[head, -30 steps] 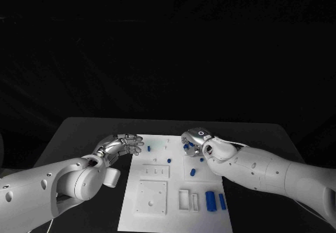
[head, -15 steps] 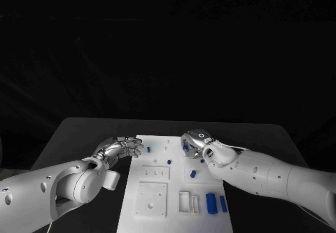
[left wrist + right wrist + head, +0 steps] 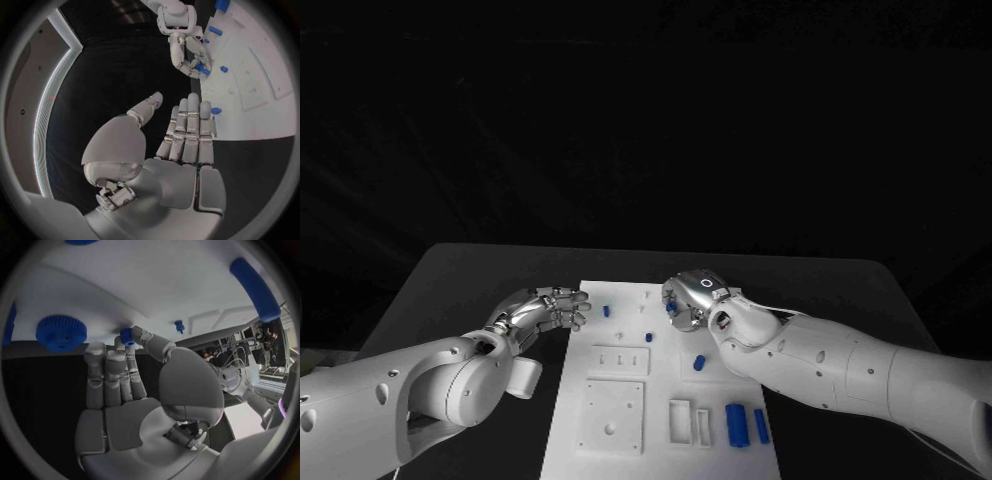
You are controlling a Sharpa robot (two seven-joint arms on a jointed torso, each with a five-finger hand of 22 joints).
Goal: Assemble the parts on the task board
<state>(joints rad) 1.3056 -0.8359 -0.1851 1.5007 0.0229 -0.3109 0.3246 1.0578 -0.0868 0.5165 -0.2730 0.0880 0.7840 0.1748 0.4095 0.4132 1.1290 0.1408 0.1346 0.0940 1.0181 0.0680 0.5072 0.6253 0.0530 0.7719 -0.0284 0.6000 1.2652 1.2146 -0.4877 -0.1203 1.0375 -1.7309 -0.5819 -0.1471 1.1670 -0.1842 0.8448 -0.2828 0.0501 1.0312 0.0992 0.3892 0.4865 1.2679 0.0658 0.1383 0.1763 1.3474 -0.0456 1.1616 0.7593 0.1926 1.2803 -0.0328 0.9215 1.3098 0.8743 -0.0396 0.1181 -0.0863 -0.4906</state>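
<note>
The right hand [image 3: 687,297] is hovering over the far end of the task board [image 3: 629,432], pinching a small blue part [image 3: 127,335] between thumb and fingertip. The left hand [image 3: 548,307] is waiting just off the board's left edge, fingers straight and holding nothing. More blue parts [image 3: 734,423] are lying at the board's near right corner. No readable writing anywhere.

text: none legible | labels: none (task board [image 3: 661,400] unmarked)
</note>
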